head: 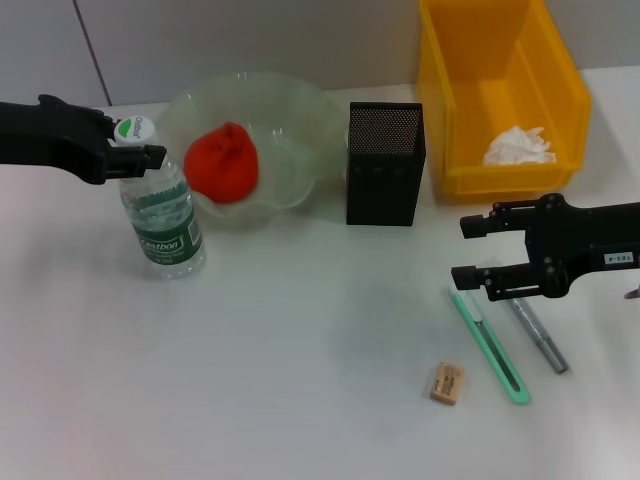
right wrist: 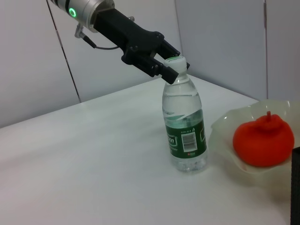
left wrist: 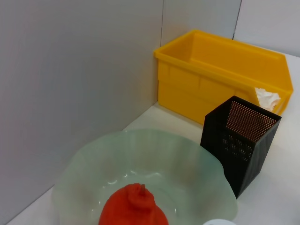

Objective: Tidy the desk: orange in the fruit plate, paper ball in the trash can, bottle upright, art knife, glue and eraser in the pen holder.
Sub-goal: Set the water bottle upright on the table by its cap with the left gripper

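Standing upright, the bottle [head: 163,211] is clamped at its cap by the left gripper [head: 137,152] — a jerky release risks toppling it; the right gripper [head: 478,252] is held apart above the art knife [head: 488,343].

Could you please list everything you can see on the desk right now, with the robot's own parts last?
bottle: one, clear with green label and white cap, upright at the desk's left, beside the plate.
plate: one, pale green, wavy rim, back centre-left.
orange: one, orange-red, in the plate.
pen holder: one, black mesh, right of the plate.
bin: one, yellow, back right.
paper ball: one, white, inside the bin.
art knife: one, green, flat on the desk, front right.
pen-like stick: one, grey, beside the knife.
eraser: one, tan, front, left of the knife.
left gripper: black, at the bottle's cap.
right gripper: black, open, above the knife's far end.
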You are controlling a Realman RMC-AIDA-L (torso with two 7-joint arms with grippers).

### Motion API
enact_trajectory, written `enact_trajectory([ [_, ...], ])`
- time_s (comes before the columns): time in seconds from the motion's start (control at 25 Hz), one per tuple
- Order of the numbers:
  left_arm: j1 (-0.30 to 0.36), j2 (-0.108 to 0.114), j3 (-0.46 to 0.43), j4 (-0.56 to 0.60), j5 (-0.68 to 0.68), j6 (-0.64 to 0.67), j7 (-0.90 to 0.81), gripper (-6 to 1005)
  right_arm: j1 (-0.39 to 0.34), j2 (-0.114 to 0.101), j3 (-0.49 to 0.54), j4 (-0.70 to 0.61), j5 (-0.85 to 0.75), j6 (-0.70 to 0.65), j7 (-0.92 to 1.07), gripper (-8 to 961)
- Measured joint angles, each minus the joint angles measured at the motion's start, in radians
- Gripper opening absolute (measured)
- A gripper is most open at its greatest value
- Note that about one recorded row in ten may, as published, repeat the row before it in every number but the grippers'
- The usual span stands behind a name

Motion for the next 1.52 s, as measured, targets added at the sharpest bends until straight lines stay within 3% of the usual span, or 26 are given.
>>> enact_trajectory([
  [0.76, 0.000, -0.006, 0.003, 0.005, 0.012, -0.016, 0.000, 474, 0.001, -0.001, 0.000, 0.000, 0.000, -0.001, 0.004, 686],
  [1.0, 0.000, -0.008, 0.004, 0.009, 0.014, -0.015, 0.000, 681, 0.000, 0.000, 0.000, 0.000, 0.000, -0.001, 0.005, 685],
  [1.16, -0.001, -0.006, 0.000, 0.009, 0.014, -0.018, -0.003, 758, 0.000, 0.000, 0.000, 0.000, 0.000, -0.001, 0.005, 685],
  [1.36, 0.000, -0.005, -0.005, 0.011, 0.014, -0.020, -0.008, 784, 0.000, 0.000, 0.000, 0.000, 0.000, 0.000, 0.005, 684],
  [1.52, 0.000, -0.003, -0.064, 0.020, -0.044, 0.000, -0.011, 805, 0.000, 0.001, 0.000, 0.002, 0.000, 0.000, 0.007, 683],
])
